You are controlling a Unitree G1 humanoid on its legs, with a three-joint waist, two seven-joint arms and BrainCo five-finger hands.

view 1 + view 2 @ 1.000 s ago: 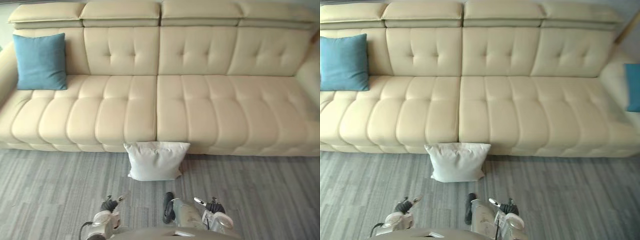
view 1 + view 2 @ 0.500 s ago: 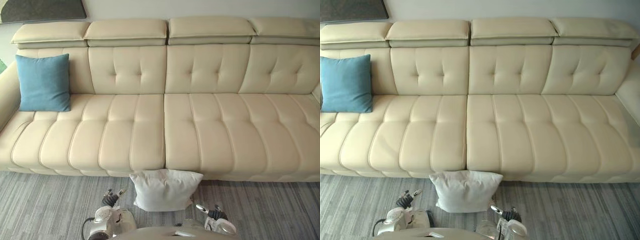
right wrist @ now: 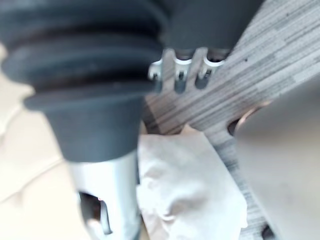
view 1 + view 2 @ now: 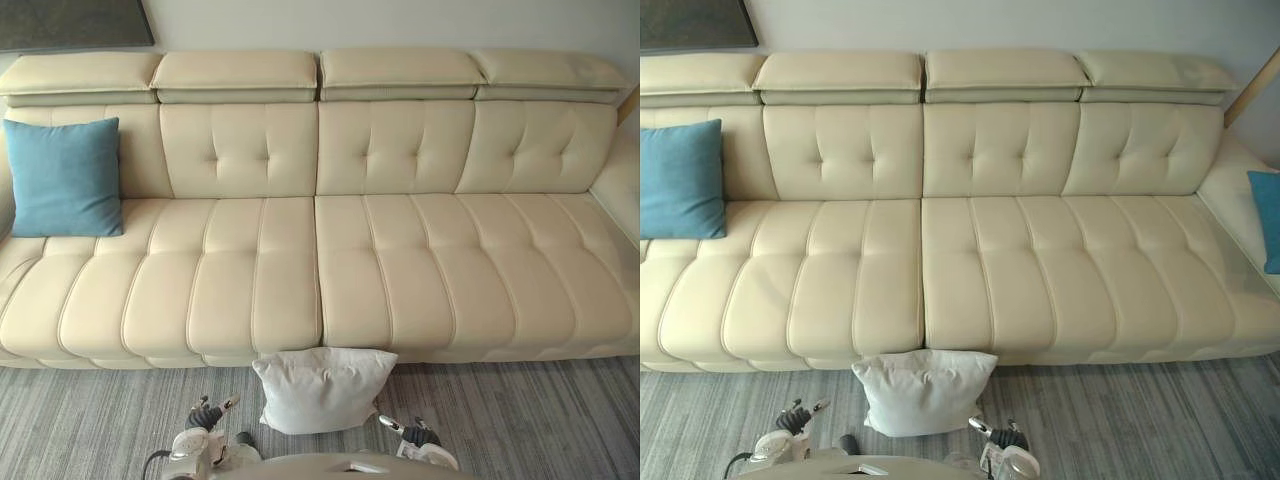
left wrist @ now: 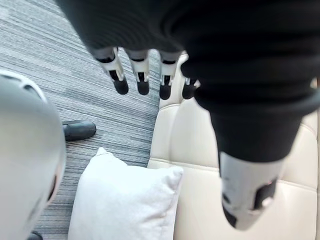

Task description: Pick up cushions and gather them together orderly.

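A white cushion (image 4: 322,388) stands on the grey carpet, leaning against the front of the cream sofa (image 4: 400,280) near its middle. One blue cushion (image 4: 62,177) leans upright at the sofa's far left end. A second blue cushion (image 4: 1268,220) shows at the far right end. My left hand (image 5: 141,70) hangs above the carpet beside the white cushion (image 5: 120,200) with straight fingers, holding nothing. My right hand (image 3: 180,75) also hangs near the white cushion (image 3: 190,190), fingers relaxed and empty.
The sofa has a tufted back and headrests along the top. A dark framed picture (image 4: 70,20) hangs on the wall at the upper left. Grey striped carpet (image 4: 520,420) runs along the sofa's front.
The camera has tilted up, so the sofa sits lower in the picture and the wall shows. My right forearm still shows at the bottom of the eye views. The cushions have not moved.
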